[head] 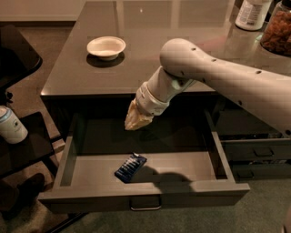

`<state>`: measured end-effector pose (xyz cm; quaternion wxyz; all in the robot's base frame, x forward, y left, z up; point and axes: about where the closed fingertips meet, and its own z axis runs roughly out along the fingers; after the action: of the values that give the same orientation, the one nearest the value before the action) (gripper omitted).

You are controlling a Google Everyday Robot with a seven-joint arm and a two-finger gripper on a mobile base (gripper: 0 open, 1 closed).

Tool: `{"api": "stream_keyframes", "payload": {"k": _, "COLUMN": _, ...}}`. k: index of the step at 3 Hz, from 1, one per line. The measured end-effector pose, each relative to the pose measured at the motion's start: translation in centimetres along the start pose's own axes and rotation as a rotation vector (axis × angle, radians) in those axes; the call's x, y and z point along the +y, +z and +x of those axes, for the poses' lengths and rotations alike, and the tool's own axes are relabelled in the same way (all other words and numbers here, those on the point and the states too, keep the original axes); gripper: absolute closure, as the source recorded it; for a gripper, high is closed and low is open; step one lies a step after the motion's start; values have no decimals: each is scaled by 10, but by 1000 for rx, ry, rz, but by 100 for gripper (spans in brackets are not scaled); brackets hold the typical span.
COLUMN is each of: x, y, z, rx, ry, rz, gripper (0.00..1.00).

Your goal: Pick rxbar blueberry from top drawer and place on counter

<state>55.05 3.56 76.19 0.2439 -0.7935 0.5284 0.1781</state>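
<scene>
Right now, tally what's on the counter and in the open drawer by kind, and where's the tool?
Round white bowl: 1
White plastic bottle: 1
Clear snack jar: 1
Dark-blue flat bar: 1
Total: 4
Tool: above the open grey drawer.
</scene>
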Motion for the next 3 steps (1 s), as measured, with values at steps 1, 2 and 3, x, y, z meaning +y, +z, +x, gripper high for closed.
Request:
{"api": "stream_keyframes", "payload": {"k": 1, "x": 24, "y": 6, "z": -2, "rx": 10, "ry": -25, "rz": -3, "gripper": 13}}
{"api": "stream_keyframes", "payload": {"k": 2, "x": 44, "y": 37, "z": -9, "rx": 63, "ry": -62, "rz": 11, "gripper": 0}}
{"api": "stream_keyframes", "payload": {"k": 3, "x": 39, "y": 72, "z": -9, "rx": 122, "ry": -125, "rz": 58, "gripper": 0}}
